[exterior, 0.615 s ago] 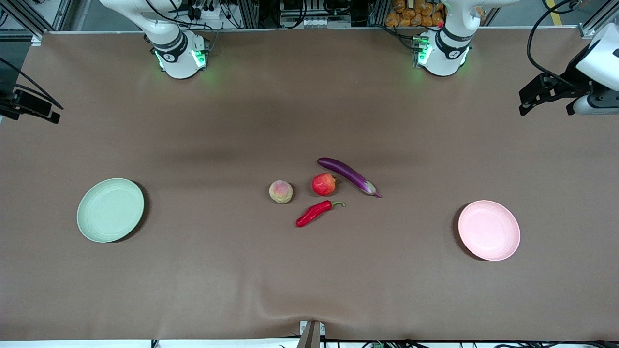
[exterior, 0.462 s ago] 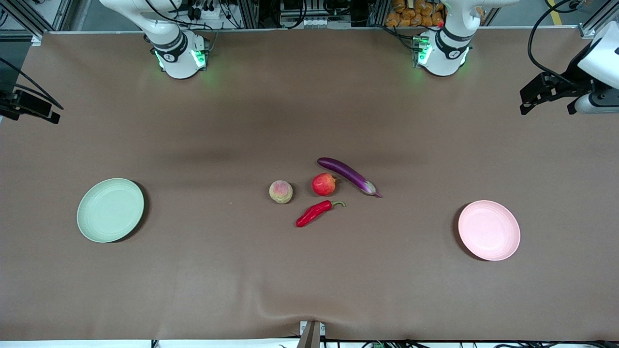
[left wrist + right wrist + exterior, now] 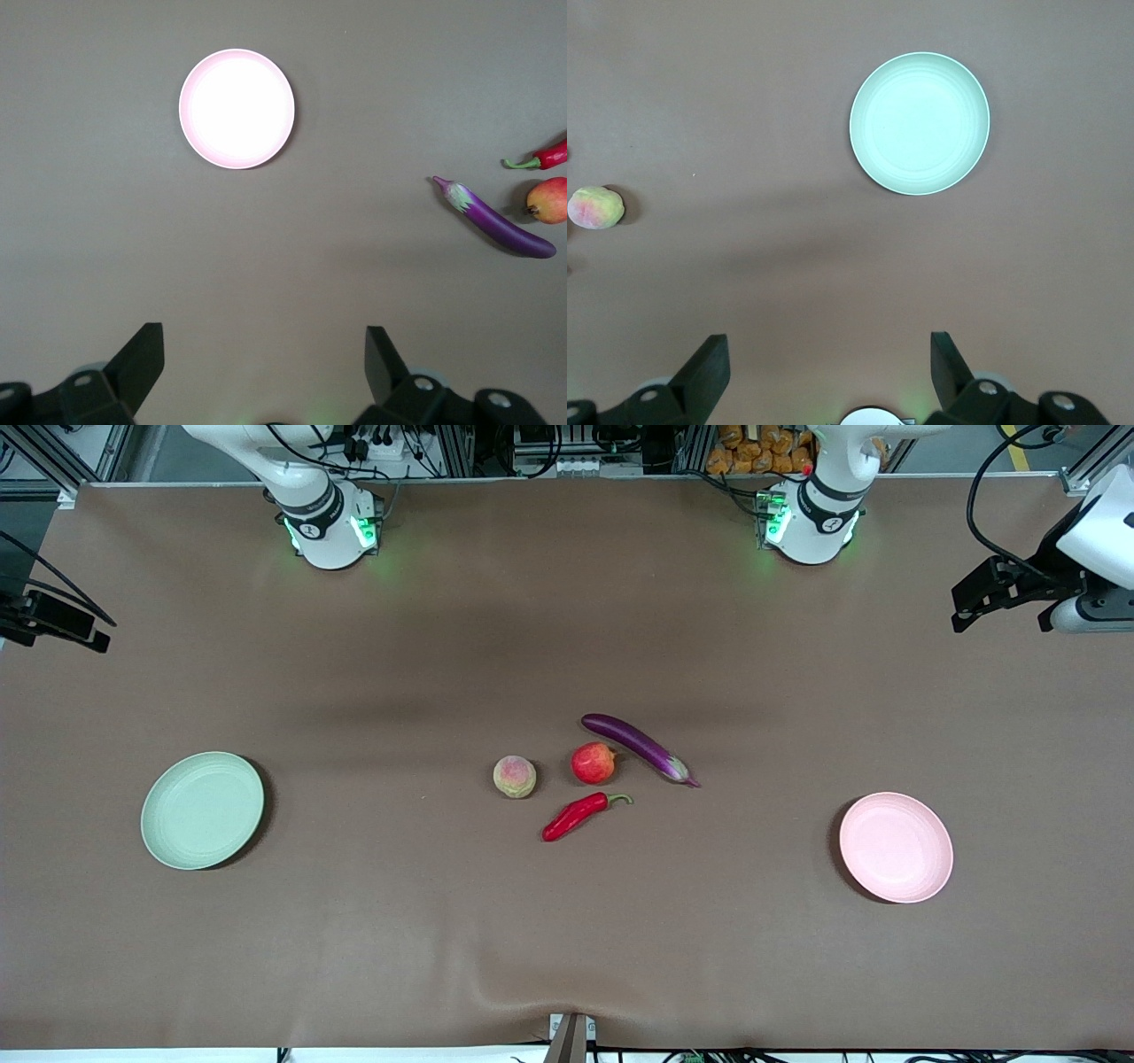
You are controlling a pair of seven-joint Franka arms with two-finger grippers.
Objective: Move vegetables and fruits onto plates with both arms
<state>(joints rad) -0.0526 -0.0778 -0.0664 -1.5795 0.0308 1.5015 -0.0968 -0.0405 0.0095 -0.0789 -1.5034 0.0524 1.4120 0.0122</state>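
Two plates lie on the brown worktop [image 3: 567, 921]: one pale green plate [image 3: 202, 810] toward the right arm's end and one pale pink plate [image 3: 896, 847] toward the left arm's end. Between them sit four pieces of produce: one purple eggplant [image 3: 640, 747], one red chili pepper [image 3: 580, 815], one peach [image 3: 514, 776] and one red pomegranate-like fruit [image 3: 594, 763], clustered close together, the fruit just beside the eggplant. No readable writing shows on any of them. The left tool [image 3: 266, 363] hangs high over bare worktop, its fingers spread wide and holding nothing; the pink plate lies well apart from it and the eggplant off to one side. The right tool [image 3: 830, 363] likewise hangs spread wide and empty over bare worktop, with the green plate and the peach both well apart from it.
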